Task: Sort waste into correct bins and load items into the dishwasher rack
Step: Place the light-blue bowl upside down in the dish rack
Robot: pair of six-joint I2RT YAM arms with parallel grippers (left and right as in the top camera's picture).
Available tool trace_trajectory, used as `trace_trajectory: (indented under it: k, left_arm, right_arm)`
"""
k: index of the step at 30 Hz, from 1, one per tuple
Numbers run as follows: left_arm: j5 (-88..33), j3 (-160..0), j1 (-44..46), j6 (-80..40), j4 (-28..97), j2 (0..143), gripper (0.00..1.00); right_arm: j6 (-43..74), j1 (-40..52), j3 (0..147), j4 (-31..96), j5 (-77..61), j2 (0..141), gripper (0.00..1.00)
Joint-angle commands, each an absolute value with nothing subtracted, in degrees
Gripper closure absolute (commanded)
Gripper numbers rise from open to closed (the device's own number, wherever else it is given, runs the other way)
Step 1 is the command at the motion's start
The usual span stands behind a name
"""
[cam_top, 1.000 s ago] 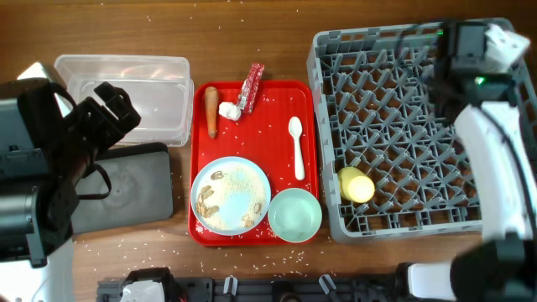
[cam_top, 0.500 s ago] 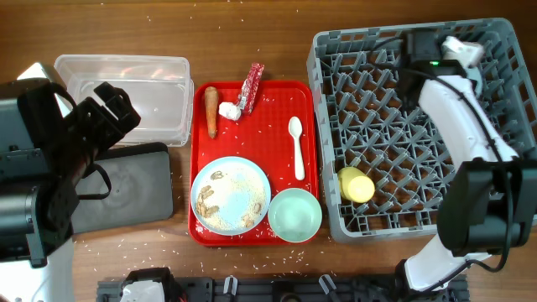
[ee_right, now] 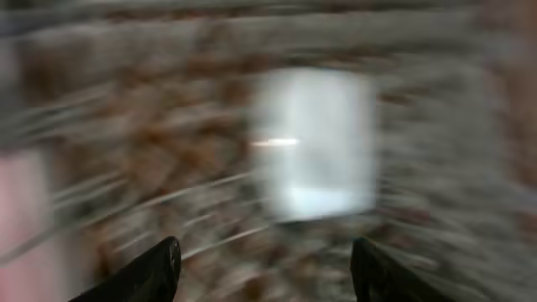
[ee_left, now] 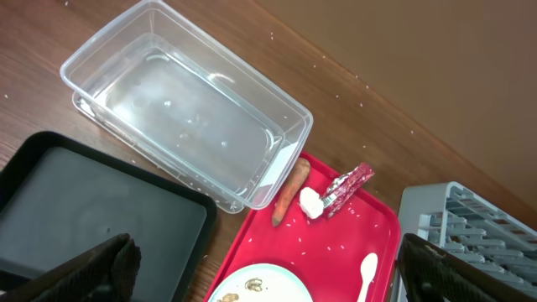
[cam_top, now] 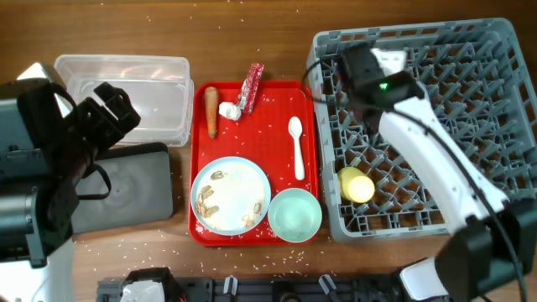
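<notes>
While the right arm (cam_top: 436, 159) reaches from the bottom right corner across the gray rack (cam_top: 503, 67), its wrist is over the rack's top left corner, close to the red tray (cam_top: 273, 126). Its own camera is all blurry. The right pincer (ee_right: 268, 281) shows two dark fingers (ee_right: 164, 270) far apart with nothing between them.

A yellow cup (cam_top: 356, 185) lies in the rack, near its left side. On the tray are a plate (cam_top: 231, 195) with food bits, a green bowl (cam_top: 294, 213) just beside it, a white spoon (cam_top: 296, 147), a carrot (cam_top: 211, 111), a white lump (cam_top: 228, 110) and a red wrapper (cam_top: 251, 85).

The left arm (cam_top: 50, 168) is bent at the left side of the tabletop (cam_top: 252, 33), by a clear bin (cam_top: 159, 92) and a black bin (cam_top: 134, 193). The left pincer (ee_left: 268, 273) is wide too and holds nothing.
</notes>
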State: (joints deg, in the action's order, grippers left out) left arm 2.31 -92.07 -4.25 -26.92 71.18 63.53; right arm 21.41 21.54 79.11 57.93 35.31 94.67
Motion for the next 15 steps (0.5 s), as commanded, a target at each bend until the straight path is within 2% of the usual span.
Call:
trace_trajectory:
  k: [1,4,8,14,15]
  left_arm:
    - [3.1,-92.5,-4.6,-27.4,71.0,63.6,0.0]
    - [3.1,-92.6,-4.6,-27.4,71.0,63.6,0.0]
    - [3.1,-92.6,-4.6,-27.4,71.0,63.6,0.0]
    - [3.1,-92.5,-4.6,-27.4,71.0,63.6,0.0]
    - [3.1,-92.5,-4.6,-27.4,71.0,63.6,0.0]
  right_arm:
    - [6.9,27.2,78.8,56.9,1.1,94.5,0.35]
    - [1.1,30.4,75.8,57.1,-8.2,95.7,0.38]
    - [-4.4,35.4,68.6,56.1,-10.2,96.2,0.39]
    - [-1.4,36.1,58.9,49.0,-7.3,96.2,0.52]
    - [-1.5,36.1,57.9,48.2,-7.3,96.3,0.6]
